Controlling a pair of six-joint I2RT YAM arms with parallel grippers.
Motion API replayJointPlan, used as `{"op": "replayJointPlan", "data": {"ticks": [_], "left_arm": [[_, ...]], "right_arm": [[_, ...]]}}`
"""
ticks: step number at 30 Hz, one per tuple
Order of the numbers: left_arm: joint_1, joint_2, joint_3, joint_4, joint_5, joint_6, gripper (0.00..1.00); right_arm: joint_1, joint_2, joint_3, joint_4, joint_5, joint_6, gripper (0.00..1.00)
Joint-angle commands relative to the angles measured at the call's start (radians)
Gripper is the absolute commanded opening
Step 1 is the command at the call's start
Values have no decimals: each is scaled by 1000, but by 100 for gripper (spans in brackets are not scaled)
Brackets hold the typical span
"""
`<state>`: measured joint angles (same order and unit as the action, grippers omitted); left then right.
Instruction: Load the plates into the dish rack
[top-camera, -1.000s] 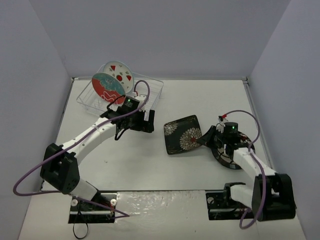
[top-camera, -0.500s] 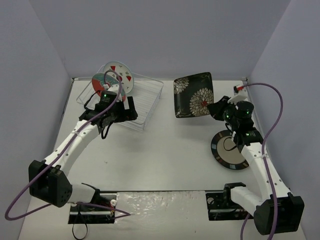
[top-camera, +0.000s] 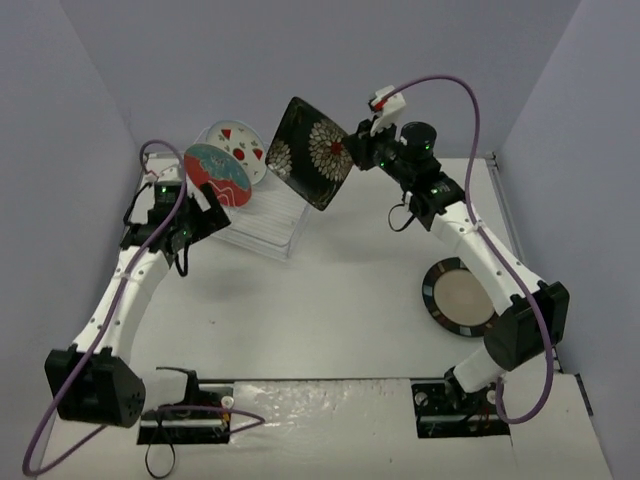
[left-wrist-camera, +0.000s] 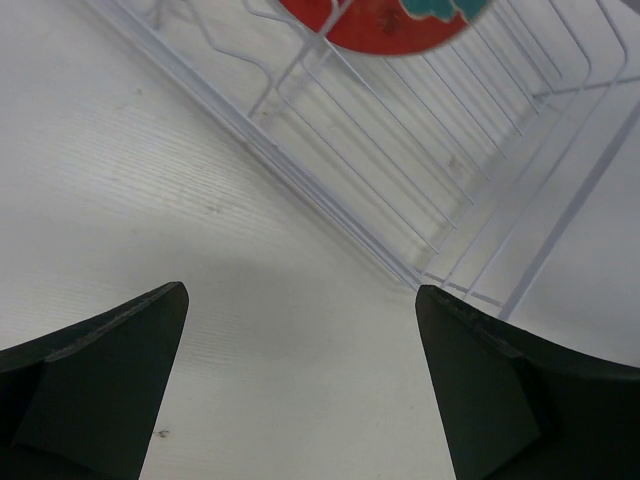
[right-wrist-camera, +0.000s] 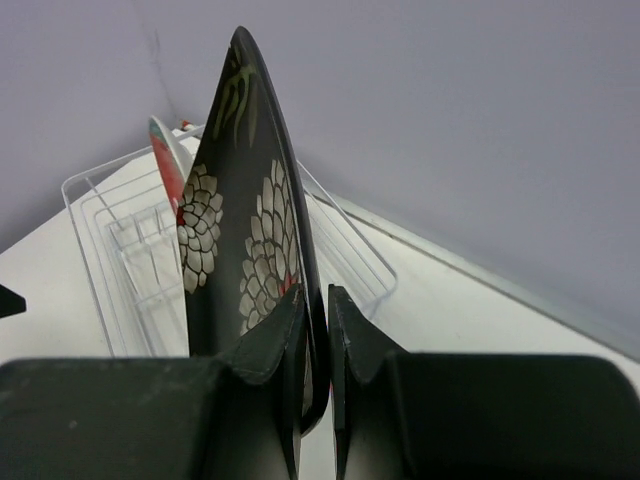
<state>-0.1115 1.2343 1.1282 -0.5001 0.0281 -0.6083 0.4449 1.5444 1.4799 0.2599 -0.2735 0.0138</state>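
The clear dish rack (top-camera: 272, 218) stands at the back left. The white plate with red fruit marks (top-camera: 240, 148) and the red plate with teal flower (top-camera: 216, 176) stand upright in it. My right gripper (top-camera: 354, 150) is shut on one edge of the black square floral plate (top-camera: 312, 152) and holds it on edge in the air above the rack's right end. In the right wrist view the plate (right-wrist-camera: 243, 220) rises from between my shut gripper (right-wrist-camera: 318, 310), with the rack (right-wrist-camera: 130, 245) below. My left gripper (top-camera: 204, 222) is open and empty beside the rack's near-left wall; it also shows in the left wrist view (left-wrist-camera: 300, 325).
The dark-rimmed round plate with beige centre (top-camera: 462, 297) lies flat on the table at the right. The left wrist view shows the rack's ribbed base (left-wrist-camera: 420, 150) and the bottom of the red plate (left-wrist-camera: 385, 22). Grey walls close in the table.
My right arm has lifted the black plate off the table and carried it left and back to above the rack. My left arm has drawn back to the rack's left side.
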Motion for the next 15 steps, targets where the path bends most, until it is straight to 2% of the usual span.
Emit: {"op": "replayJointPlan", "data": {"ticks": [1, 7, 15], "left_arm": [[67, -66, -8, -5, -17, -47, 97], [97, -63, -4, -18, -14, -47, 97], [132, -27, -5, -21, -7, -47, 97]], "right_arm": [[54, 75, 216, 222, -29, -39, 0], [118, 299, 475, 179, -55, 27, 0], [208, 465, 648, 229, -9, -30, 0]]}}
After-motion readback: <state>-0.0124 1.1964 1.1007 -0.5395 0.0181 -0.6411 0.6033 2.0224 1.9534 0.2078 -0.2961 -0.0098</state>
